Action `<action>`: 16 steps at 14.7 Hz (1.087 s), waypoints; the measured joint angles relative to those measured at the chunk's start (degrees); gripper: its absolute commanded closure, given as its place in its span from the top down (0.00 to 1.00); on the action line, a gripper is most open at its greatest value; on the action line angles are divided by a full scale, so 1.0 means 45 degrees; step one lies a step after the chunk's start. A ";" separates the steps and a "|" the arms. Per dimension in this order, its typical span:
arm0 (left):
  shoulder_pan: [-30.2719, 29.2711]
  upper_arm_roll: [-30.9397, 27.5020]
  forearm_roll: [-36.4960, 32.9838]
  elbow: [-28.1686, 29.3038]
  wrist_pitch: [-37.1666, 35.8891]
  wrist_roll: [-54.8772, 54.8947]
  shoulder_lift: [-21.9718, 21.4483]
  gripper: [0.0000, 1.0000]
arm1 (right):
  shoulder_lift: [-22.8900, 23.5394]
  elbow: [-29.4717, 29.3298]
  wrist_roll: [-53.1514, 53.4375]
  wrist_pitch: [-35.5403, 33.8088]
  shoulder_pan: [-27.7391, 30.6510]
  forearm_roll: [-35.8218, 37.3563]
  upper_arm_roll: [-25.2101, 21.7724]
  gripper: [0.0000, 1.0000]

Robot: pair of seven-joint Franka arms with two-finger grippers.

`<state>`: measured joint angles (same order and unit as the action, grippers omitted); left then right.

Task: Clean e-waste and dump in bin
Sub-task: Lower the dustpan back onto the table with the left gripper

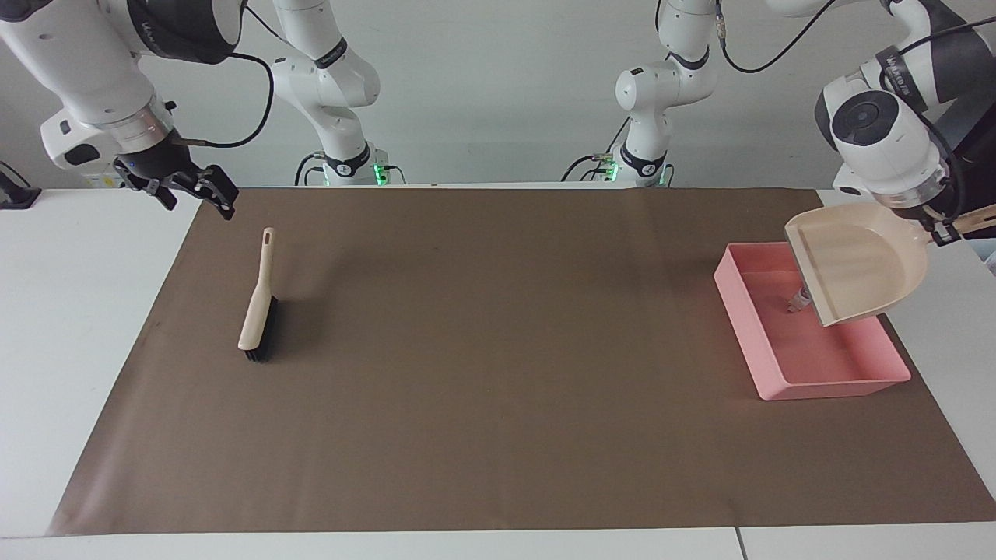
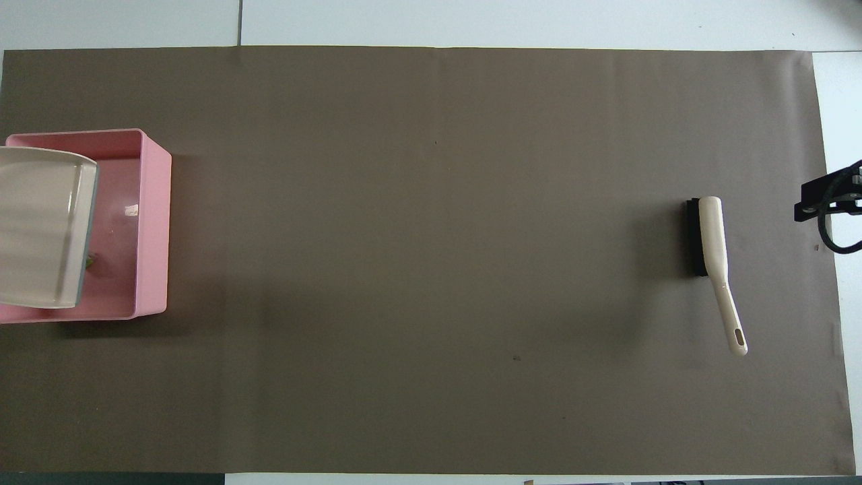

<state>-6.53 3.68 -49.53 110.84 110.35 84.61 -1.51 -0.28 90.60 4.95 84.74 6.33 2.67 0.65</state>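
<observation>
Dustpan tilted over the pink bin, brush lying apart.

We see the left tool [image 1: 948, 231] clenched on the dustpan [image 1: 856, 260] handle above the bin [image 1: 825, 365], where a piece of e-waste [image 1: 797, 299] lies; the right tool [image 1: 204, 189], released, hangs over the mat's [image 1: 498, 358] edge on the worktop near the brush [image 1: 257, 307].

The bin [image 1: 825, 373] looks like smooth pink plastic, and its floor gives a small glossy reflection. The dustpan [image 1: 860, 264] is smooth beige plastic with a soft shine. The brush [image 1: 257, 307] has a cream plastic handle and black bristles. The brown mat [image 1: 498, 358] is matt, like paper. The table [image 1: 85, 311] is white and smooth.
</observation>
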 measured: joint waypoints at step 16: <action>0.7852 0.0082 0.4653 0.2151 -0.0067 -0.6593 0.0927 0.00 | -0.0006 -0.0313 -0.0008 -0.0001 -0.0834 0.0000 0.0040 0.99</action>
<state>28.80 4.05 -28.59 120.52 110.05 54.95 2.66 -0.31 89.19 4.91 84.74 2.58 2.67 0.83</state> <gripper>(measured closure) 0.674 0.004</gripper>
